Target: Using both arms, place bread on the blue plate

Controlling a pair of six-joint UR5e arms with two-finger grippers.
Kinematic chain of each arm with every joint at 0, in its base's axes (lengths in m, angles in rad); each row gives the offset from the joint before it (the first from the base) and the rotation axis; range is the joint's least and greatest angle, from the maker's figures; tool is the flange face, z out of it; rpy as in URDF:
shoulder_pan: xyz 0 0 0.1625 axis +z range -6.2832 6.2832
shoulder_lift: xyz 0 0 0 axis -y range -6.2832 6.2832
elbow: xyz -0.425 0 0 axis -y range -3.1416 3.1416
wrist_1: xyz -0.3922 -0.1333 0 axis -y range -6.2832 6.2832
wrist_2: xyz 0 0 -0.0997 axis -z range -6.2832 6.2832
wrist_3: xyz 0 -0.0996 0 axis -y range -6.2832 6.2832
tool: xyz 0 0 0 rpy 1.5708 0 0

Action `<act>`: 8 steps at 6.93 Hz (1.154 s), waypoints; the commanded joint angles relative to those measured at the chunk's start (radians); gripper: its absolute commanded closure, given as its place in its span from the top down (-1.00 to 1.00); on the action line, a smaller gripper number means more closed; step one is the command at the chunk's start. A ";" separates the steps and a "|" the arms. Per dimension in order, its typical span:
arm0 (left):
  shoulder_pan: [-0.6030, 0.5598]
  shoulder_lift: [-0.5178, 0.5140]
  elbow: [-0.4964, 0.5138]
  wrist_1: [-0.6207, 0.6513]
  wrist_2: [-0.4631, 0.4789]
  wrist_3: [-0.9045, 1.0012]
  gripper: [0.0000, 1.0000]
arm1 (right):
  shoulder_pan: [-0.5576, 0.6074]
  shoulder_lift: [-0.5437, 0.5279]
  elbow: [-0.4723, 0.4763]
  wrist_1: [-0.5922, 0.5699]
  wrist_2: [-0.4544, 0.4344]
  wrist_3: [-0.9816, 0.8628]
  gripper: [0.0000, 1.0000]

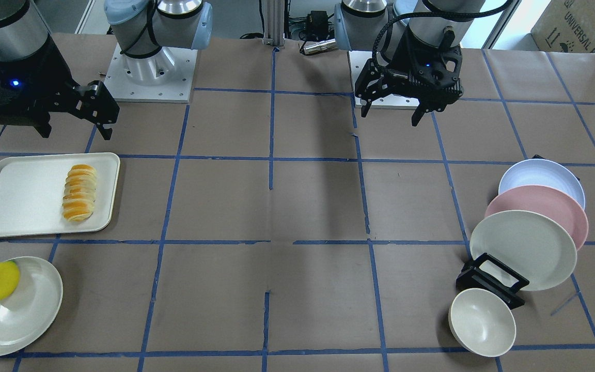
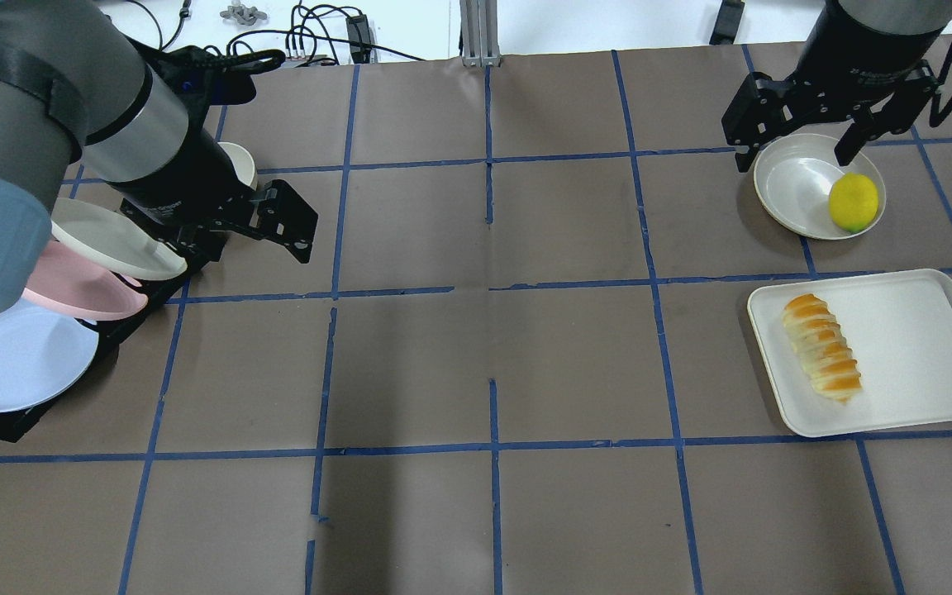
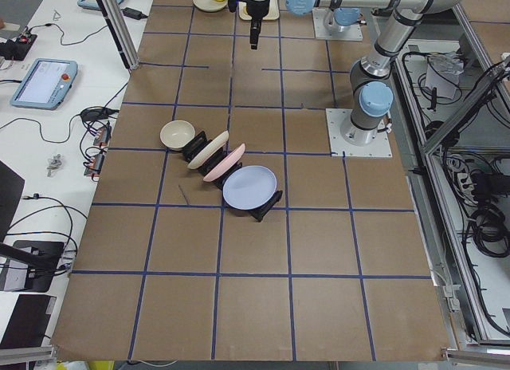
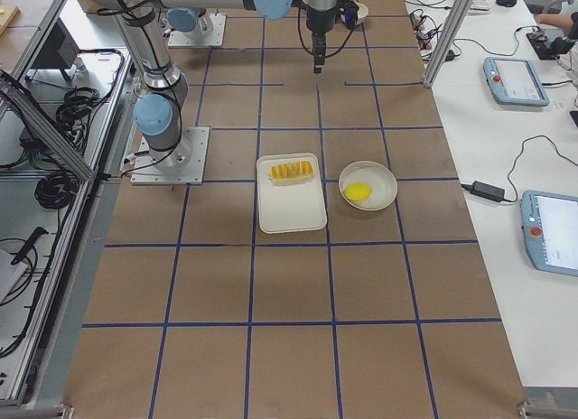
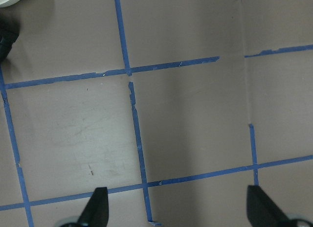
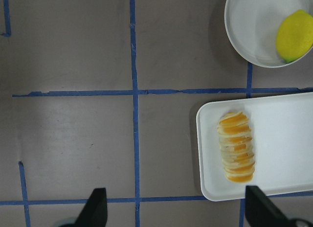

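Cream bowl point(image 1: 482, 322), racked blue plate point(image 1: 540, 175), bread point(image 1: 79, 192) on tray point(image 1: 18, 199)

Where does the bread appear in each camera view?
Front-facing: bread, left, on the white tray.
Overhead: bread, right.
Exterior left: too far to tell.
Exterior right: bread, centre.
Left wrist: not in it.
Right wrist: bread, lower right.
Shared landmark: the white tray under it.

I work in a robotics lab. My table point(image 3: 255, 306) is covered in brown paper marked into squares with blue tape point(image 1: 271, 129), and my arms point(image 3: 373, 103) are bolted to metal plates point(image 1: 178, 88) on it. Aluminium frame posts point(image 3: 117, 27) stand at its edge. On the white benches point(image 4: 506, 139) alongside lie teach pendants point(image 4: 515, 80), a power brick point(image 4: 488, 191) and loose cables point(image 3: 32, 218).
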 commanded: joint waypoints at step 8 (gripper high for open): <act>0.201 0.013 -0.029 0.049 0.018 0.286 1.00 | -0.351 0.005 0.522 -0.478 -0.032 -0.399 0.87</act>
